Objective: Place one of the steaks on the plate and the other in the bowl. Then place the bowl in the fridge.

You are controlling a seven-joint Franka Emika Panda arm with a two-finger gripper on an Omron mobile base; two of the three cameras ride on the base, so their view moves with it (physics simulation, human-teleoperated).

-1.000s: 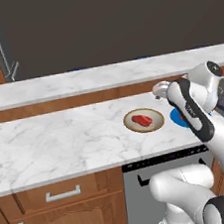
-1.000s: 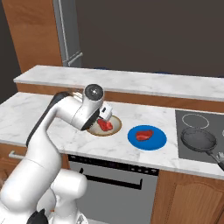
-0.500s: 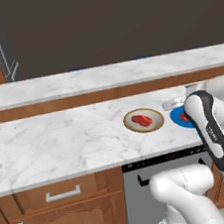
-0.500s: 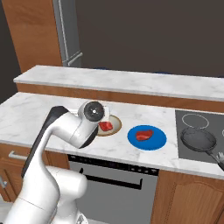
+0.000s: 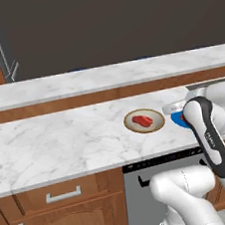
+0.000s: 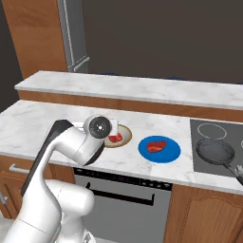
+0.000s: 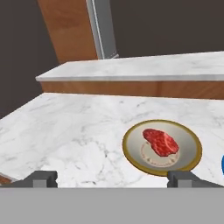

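Gripper (image 7: 111, 178) spread wide, empty, short of bowl (image 7: 162, 147) | steak (image 7: 160, 141) inside | risk: shallow rim pinch slipping, bowl tipping, steak spilling

red steak (image 6: 157, 146) on blue plate (image 6: 171, 153), second steak (image 6: 116, 138) in tan bowl (image 6: 124, 138), frying pan (image 6: 215, 151) on stovetop (image 6: 203, 144)

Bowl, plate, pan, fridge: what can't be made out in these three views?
- Bowl: in the right base view the arm's wrist covers its left part and part of its steak.
- Plate: in the left base view the arm covers most of it; its steak shows as a red sliver.
- Frying pan: handle cut by the right edge.
- Fridge: top cropped, inside not visible.
- Hand: open; fingertips barely show in the hand view.
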